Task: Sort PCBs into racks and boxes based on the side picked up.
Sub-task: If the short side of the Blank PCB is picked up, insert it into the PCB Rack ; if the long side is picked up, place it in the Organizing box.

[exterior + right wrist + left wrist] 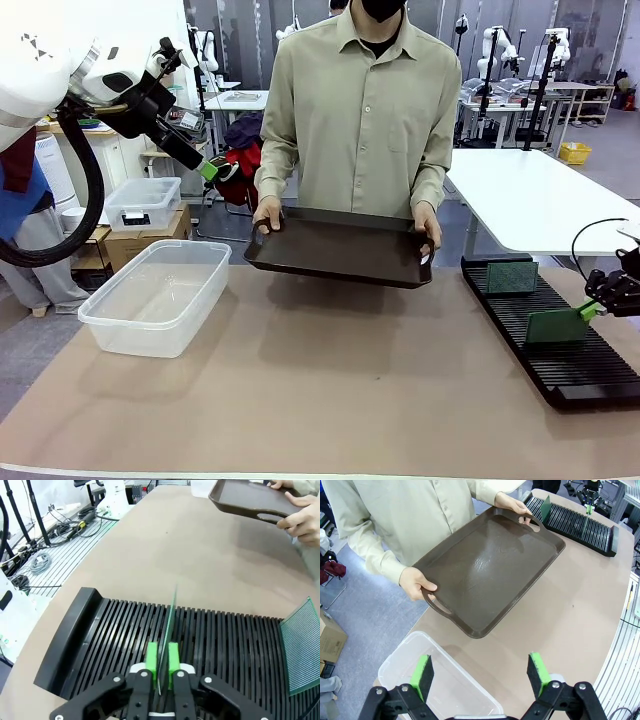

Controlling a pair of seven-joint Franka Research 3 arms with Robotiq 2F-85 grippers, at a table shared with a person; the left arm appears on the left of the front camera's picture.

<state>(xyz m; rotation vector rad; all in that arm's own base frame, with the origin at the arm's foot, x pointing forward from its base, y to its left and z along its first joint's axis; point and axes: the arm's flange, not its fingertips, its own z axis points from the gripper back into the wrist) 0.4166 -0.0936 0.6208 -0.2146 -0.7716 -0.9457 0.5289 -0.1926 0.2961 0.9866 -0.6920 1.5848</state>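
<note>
1. Two green boards stood on edge in the black rack [560,345] at the table's right side, while the clear tub [155,297] sat at the left side, open side up and holding nothing I could see, its long axis running away from the robot toward the person.
2. High at the left, the left gripper [482,674] hung above the tub, its green pads [421,676] spread well apart with nothing between them.
3. At the middle, the person held a dark brown tray [340,247] by both end handles, one hand [267,213] at each end, lifted off the table, its long side running left to right.
4. The rack lay with its length running from the near right edge away toward the person's side, its slots crossing it.
5. The far board [511,276] stood upright near the rack's far end, apart from any gripper.
6. The near board [556,325] stood upright in a slot about midway along the rack, its face turned along the rack's length.
7. From the right, the right gripper [163,661] straddled that board's edge, pads just beside it on both sides; whether they pressed it or had let go, I could not tell.
</note>
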